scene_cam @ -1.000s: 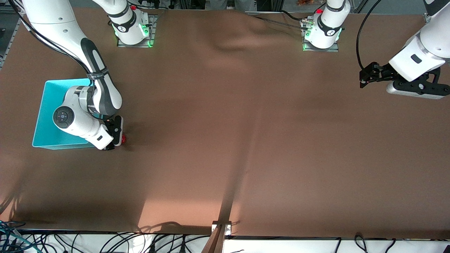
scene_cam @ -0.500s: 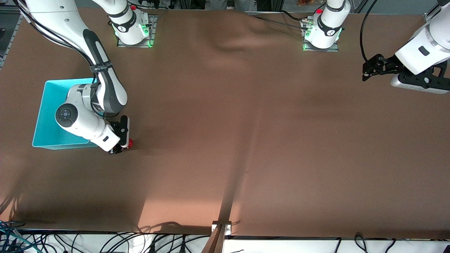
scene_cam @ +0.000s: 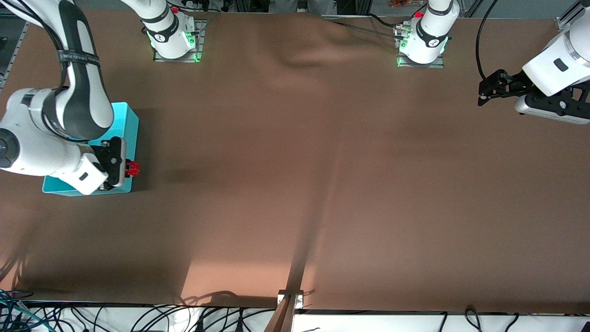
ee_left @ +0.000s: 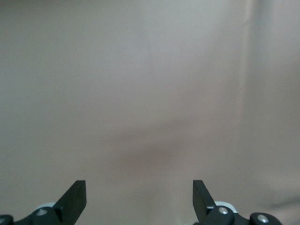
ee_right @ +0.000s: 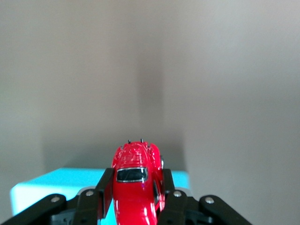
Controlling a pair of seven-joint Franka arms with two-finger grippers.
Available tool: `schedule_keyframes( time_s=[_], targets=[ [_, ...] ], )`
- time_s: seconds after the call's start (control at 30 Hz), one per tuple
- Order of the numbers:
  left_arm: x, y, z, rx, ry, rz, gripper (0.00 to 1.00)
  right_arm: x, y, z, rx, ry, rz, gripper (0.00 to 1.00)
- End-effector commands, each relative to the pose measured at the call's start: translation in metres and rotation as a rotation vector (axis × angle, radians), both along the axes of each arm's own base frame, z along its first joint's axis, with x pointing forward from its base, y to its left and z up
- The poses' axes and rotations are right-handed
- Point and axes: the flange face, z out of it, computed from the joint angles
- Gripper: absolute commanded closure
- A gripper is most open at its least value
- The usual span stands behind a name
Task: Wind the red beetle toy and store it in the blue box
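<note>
Got the little red car (scene_cam: 132,168) pinched in my right pincer (scene_cam: 123,168) at the moment, fingers (ee_right: 105,187) closed snug against both its sides, up off the table. From the right wrist view the car (ee_right: 136,185) sits right between my fingertips, nose sticking out past them, dark window facing up at the camera. I'm holding it up in the air over the edge of the blue box (scene_cam: 130,124), at the corner that's nearer the front camera and toward the middle of the table. You can see a slice of the box (ee_right: 56,185) directly under my fingers in the wrist shot, so the car is above its rim, not down inside it.

My left pincer (scene_cam: 481,94) is just waiting way off at its own end of the table, well apart from the car and box, hanging over the bare brown tabletop (scene_cam: 322,184). It's wide open with nothing between the fingers (ee_left: 75,199), only the brown surface (ee_left: 150,93) below.
</note>
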Motion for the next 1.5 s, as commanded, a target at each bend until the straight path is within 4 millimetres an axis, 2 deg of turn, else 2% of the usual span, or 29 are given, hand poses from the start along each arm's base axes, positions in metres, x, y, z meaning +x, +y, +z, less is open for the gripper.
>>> schedule_keyframes(
  time_s=[0.0, 0.2, 0.37, 0.57, 0.7, 0.77, 1.13, 1.33, 1.4, 1.43, 1.47],
  targets=[
    [0.003, -0.003, 0.000, -0.005, 0.018, -0.028, 0.00, -0.030, -0.044, 0.001, 0.004, 0.035, 0.038, 0.82],
    [0.003, -0.004, 0.000, -0.006, 0.024, -0.031, 0.00, -0.056, -0.090, -0.022, 0.029, 0.063, 0.066, 0.82],
    [0.003, -0.003, 0.000, -0.006, 0.023, -0.030, 0.00, -0.083, -0.122, -0.059, 0.043, 0.058, 0.086, 0.82],
    [0.006, 0.000, -0.003, -0.005, 0.014, -0.023, 0.00, -0.113, -0.137, -0.104, 0.053, 0.063, 0.058, 0.82],
    [0.007, 0.003, -0.003, 0.015, 0.009, -0.021, 0.00, -0.126, -0.151, -0.123, 0.050, 0.069, 0.021, 0.82],
    [0.006, -0.001, -0.002, 0.030, 0.006, -0.031, 0.00, -0.133, -0.159, -0.133, 0.055, 0.082, -0.005, 0.82],
    [0.009, 0.000, -0.002, 0.035, -0.013, -0.048, 0.00, -0.158, -0.177, -0.174, 0.109, 0.119, -0.123, 0.82],
    [0.009, 0.001, -0.003, 0.035, -0.013, -0.047, 0.00, -0.160, -0.177, -0.188, 0.124, 0.131, -0.143, 0.80],
    [0.010, 0.001, -0.003, 0.034, -0.014, -0.044, 0.00, -0.160, -0.176, -0.189, 0.130, 0.129, -0.143, 0.78],
    [0.010, 0.001, -0.003, 0.032, -0.016, -0.035, 0.00, -0.160, -0.175, -0.190, 0.134, 0.129, -0.142, 0.70],
    [0.011, 0.002, -0.004, 0.031, -0.015, -0.032, 0.00, -0.160, -0.175, -0.190, 0.137, 0.127, -0.147, 0.51]
  ],
)
